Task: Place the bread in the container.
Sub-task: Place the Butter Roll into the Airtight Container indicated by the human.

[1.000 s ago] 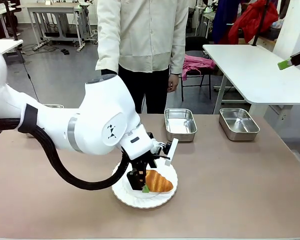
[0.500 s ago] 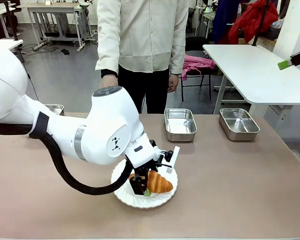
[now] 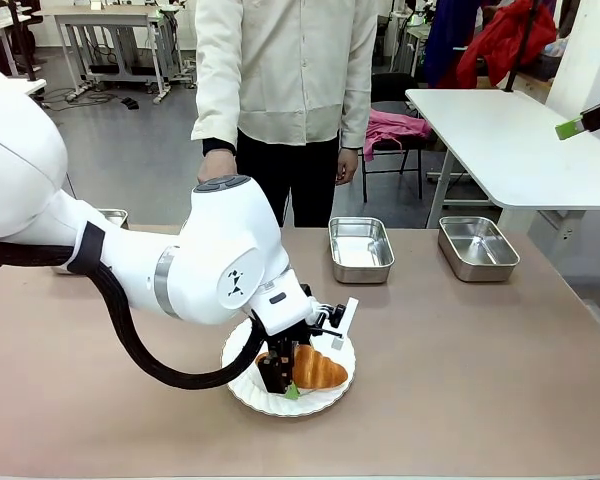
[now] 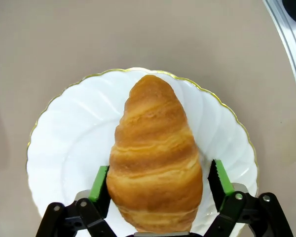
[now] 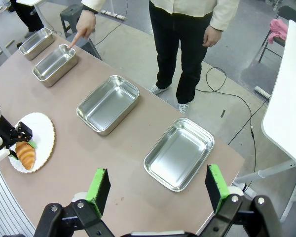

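Straddling the bread on the plate, left jaws apart with one pad touching, risking a lopsided squeeze skidding the glossy crust free.

Golden ridged bread lies on the white plate, well apart from the shiny container.

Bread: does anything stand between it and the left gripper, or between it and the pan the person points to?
Nothing visible. The left gripper straddles the bread on the plate, and bare table separates the plate from the pointed-at pan.
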